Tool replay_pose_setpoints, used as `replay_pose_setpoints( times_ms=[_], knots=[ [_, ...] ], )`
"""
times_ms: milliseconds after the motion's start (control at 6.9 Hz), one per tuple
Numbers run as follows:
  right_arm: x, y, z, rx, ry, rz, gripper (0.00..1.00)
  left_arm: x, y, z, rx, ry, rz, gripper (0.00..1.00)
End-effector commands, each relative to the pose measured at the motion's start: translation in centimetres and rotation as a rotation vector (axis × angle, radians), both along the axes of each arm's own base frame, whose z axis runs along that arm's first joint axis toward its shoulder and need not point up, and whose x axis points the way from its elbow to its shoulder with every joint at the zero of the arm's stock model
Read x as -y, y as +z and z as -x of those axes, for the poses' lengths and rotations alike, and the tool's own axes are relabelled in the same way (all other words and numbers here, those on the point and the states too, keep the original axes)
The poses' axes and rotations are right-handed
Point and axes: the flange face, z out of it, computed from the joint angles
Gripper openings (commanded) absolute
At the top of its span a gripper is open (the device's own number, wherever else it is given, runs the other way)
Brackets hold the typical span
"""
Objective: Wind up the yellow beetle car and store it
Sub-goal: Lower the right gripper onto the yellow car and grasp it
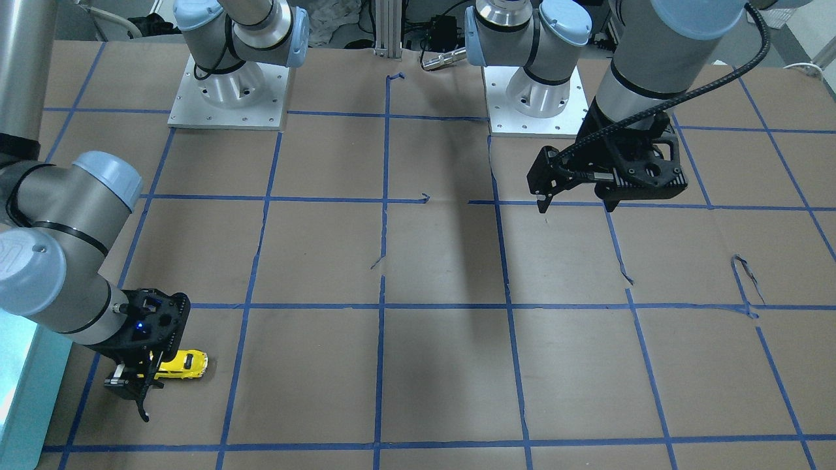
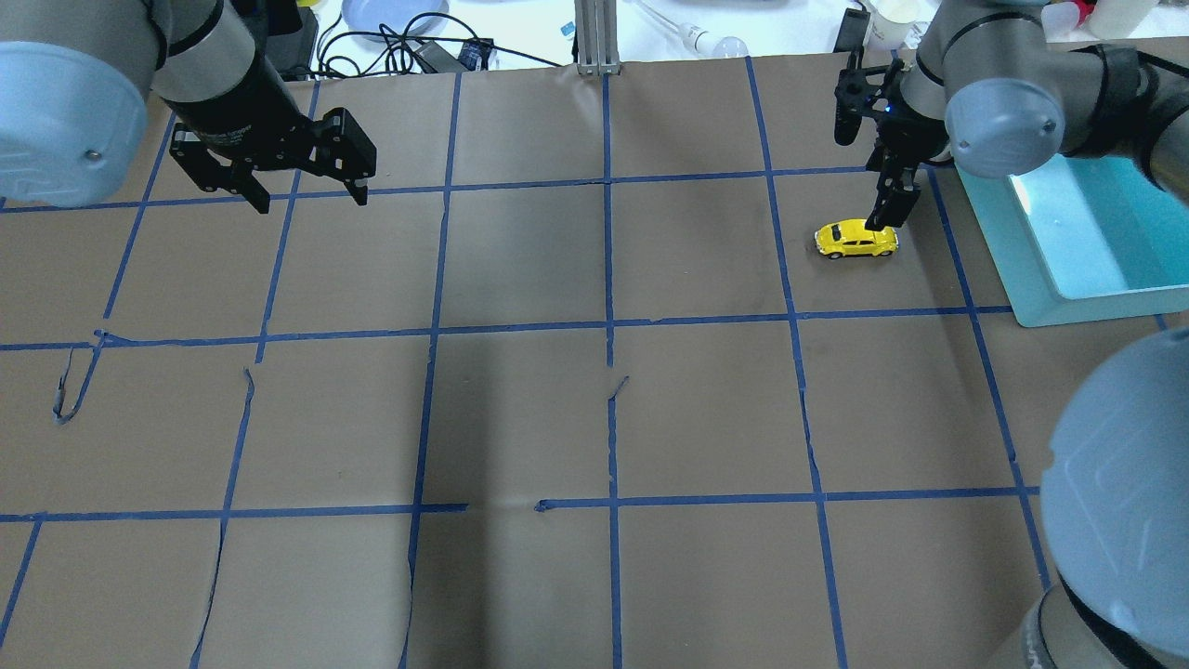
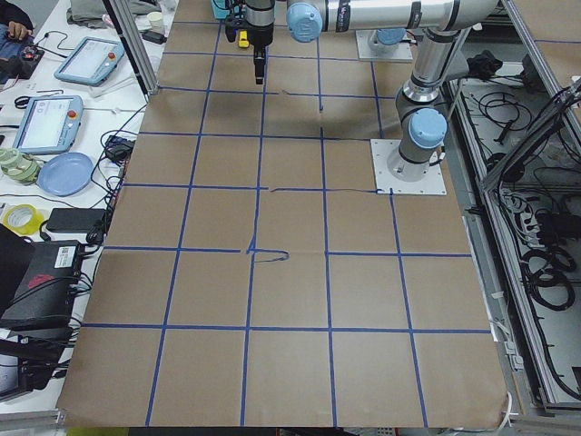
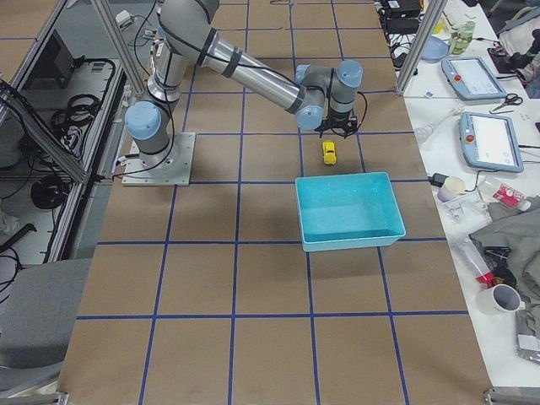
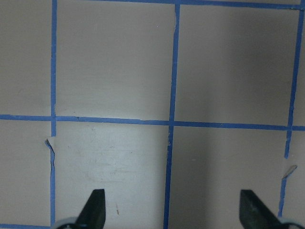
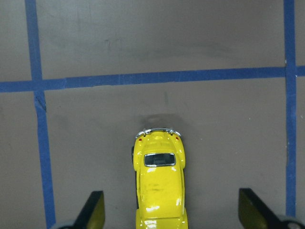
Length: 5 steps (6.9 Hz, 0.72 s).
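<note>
**Tools.** The right gripper (image 6: pixel 174 210) stands wide open. In its wrist view both fingertips show at the lower corners, well apart, and the yellow beetle car (image 2: pixel 856 239) lies between them, clear of both. It holds nothing. In the overhead view one finger overlaps the car's end nearest the bin. It does not touch it.

The left gripper (image 2: pixel 308 195) is also spread open and empty. It hangs above the brown paper table cover (image 2: pixel 520 418) on the robot's left half, well apart from the car. Its wrist view shows only paper and blue tape lines (image 5: pixel 170 124) between the fingertips.

**Markings.** Raised marks on a grey joint cap (image 1: pixel 26 267) of the right arm are too blurred to read. A small blue light glows on the right gripper's black mount.

**Task item.**
- The car sits upright on its wheels on the paper, inside one taped square on the robot's right side.
- It is outside the teal bin (image 4: pixel 350 240), near the bin's wall and between that wall and the gripper in the right side view.
- The body is glossy bright yellow, rounded and humped, with highlights along the roof.
- A dark window with a silvery frame sits in the end farthest from the wrist camera.
- Below the window are a silvery bumper and two small red lamps.
- Dark side windows show in the overhead view.
- The car's long axis runs in line with the wrist camera, midway between the fingers.
</note>
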Motion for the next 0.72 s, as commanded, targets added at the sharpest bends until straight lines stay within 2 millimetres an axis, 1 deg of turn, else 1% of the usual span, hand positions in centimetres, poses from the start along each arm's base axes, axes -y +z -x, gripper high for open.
replay_pose_setpoints(
  times_ms=[0, 145, 290, 435, 580],
  knots=[
    [-0.6, -2.3, 0.5, -0.027, 0.019, -0.011, 1.0, -0.5, -0.4, -0.2, 0.011, -0.054, -0.011, 1.0],
    [-1.5, -3.8, 0.3, -0.027, 0.018, 0.029, 0.93, -0.7, 0.1, -0.8, 0.015, -0.045, -0.003, 1.0],
    [-1.7, -4.1, 0.4, -0.036, 0.016, 0.033, 0.85, -0.8, 0.4, -1.1, 0.015, -0.039, 0.005, 1.0],
    [-1.7, -4.1, 0.6, -0.03, 0.011, 0.034, 0.62, -0.8, 0.5, -1.2, 0.015, -0.037, 0.007, 1.0],
    [-1.8, -4.1, 1.7, -0.031, -0.012, 0.03, 0.27, -0.9, 0.5, -1.4, 0.015, -0.034, 0.005, 1.0]
  ],
)
